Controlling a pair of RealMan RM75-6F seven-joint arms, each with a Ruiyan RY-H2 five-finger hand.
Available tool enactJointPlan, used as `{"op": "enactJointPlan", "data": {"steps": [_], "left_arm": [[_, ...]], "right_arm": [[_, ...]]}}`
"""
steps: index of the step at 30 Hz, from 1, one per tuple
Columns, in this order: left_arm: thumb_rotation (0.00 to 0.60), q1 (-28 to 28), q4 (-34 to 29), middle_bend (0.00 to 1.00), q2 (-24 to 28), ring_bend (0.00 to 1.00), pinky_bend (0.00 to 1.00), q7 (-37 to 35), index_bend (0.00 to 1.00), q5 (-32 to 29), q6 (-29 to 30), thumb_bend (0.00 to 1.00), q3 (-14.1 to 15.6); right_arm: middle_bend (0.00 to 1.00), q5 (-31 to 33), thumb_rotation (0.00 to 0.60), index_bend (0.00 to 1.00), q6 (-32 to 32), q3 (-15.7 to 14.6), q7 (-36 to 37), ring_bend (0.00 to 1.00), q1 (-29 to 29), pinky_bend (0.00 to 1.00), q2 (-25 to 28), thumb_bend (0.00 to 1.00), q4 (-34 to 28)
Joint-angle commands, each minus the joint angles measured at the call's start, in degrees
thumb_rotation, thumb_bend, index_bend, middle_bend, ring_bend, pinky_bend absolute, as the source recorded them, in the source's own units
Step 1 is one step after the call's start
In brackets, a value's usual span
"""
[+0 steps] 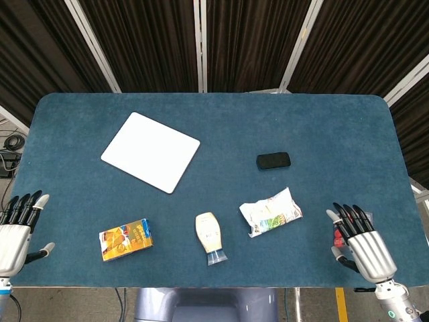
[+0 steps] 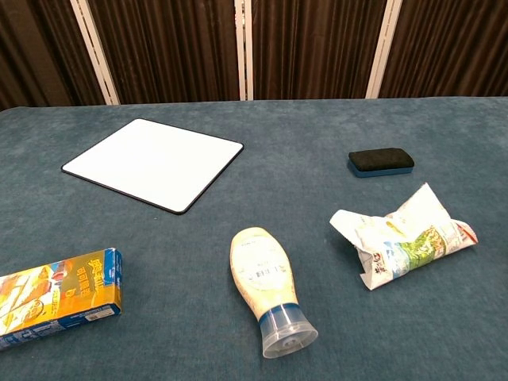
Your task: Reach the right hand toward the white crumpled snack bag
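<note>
Near the front right edge of the table (image 1: pixel 375 134), the right hand (image 1: pixel 362 245) hovers with its fingers spread and nothing in them. The snack bag (image 1: pixel 270 212) lies well to its left, crumpled on the cloth, nearer the middle than the front edge. A bottle (image 1: pixel 211 237) lies on its side beside the bag's left end, and a black eraser (image 1: pixel 273 161) sits behind the bag, apart from it. The left hand (image 1: pixel 15 231) waits at the front left corner, fingers apart and empty, near an orange box (image 1: pixel 125 239); a white board (image 1: pixel 150 151) lies further back.

The reach looks barely begun. Coming in low from the side, the fingers could push the light bag along the cloth toward the bottle instead of arriving over it. A sweep that runs long could knock the bottle and set it rolling. The chest view does not show the hand at all, so its height above the cloth is hard to judge.
</note>
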Motion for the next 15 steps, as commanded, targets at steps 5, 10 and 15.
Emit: {"op": "enactJointPlan", "data": {"steps": [5, 10, 15], "left_arm": [[0.6, 0.02, -0.15, 0.0, 0.11, 0.0, 0.0, -0.21, 0.0, -0.18, 0.08, 0.12, -0.15], [0.6, 0.05, -0.12, 0.0, 0.22, 0.0, 0.0, -0.53, 0.0, -0.2, 0.2, 0.12, -0.23], [0.6, 0.0, -0.06, 0.0, 0.37, 0.0, 0.0, -0.97, 0.0, -0.25, 0.11, 0.12, -0.26]], "right_arm": [[0.55, -0.55, 0.6, 0.0, -1.94, 0.99, 2.1, 0.59, 2.45, 0.58, -0.68, 0.24, -1.81], [0.91, 1.95, 0.6, 0.0, -10.26, 2.04, -3.02, 0.93, 6.33, 0.85, -1.45, 0.37, -6.77], [0.99, 7.57, 0.6, 0.0, -19.04, 2.86, -9.15, 1.0, 9.21, 0.94, -2.9, 0.57, -11.45]]}}
